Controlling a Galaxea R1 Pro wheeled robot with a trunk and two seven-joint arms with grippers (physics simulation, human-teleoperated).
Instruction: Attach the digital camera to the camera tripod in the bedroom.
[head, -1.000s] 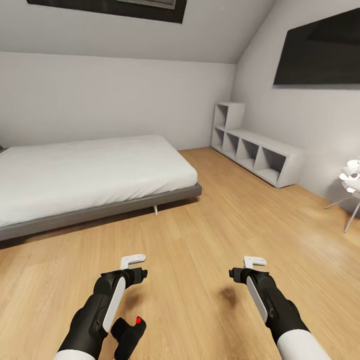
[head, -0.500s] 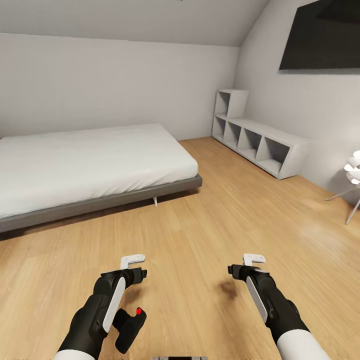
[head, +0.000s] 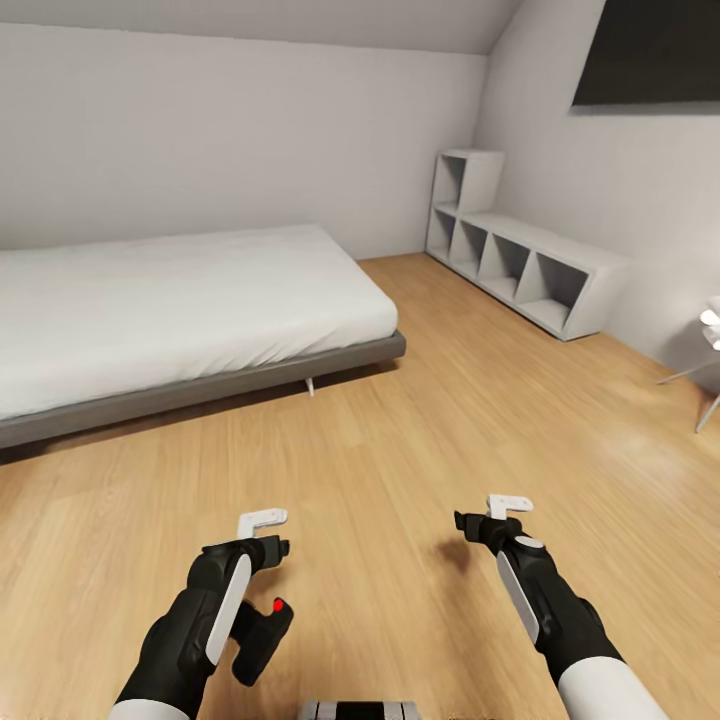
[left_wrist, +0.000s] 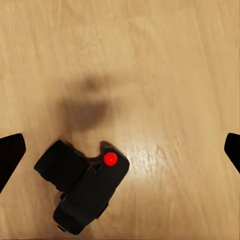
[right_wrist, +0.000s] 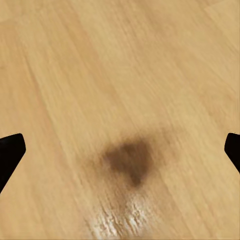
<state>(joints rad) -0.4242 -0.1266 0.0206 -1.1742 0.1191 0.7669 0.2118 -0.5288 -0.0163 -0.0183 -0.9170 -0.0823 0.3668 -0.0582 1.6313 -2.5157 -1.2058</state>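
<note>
Head view: bedroom with a low bed (head: 180, 300) at left, open shelving (head: 520, 270) along the far right wall, wood floor (head: 400, 420) between. Camera (head: 262, 640) lying on the floor just beside the left arm, below the left gripper (head: 262, 521); right gripper (head: 508, 506) held out over bare planks. No tripod visible here. Left wrist view: camera (left_wrist: 82, 192) lying tilted on the planks, red spot up, lens toward one fingertip, both dark fingertips (left_wrist: 10, 155) spread wide at the frame's edges, gripping nothing. Right wrist view: fingertips (right_wrist: 10, 152) likewise spread wide, over plain floor and a shadow. Risks, judged from here: a descent off-centre could nudge the tilted camera and send it skidding; pinching across the lens could let it slip.
</note>
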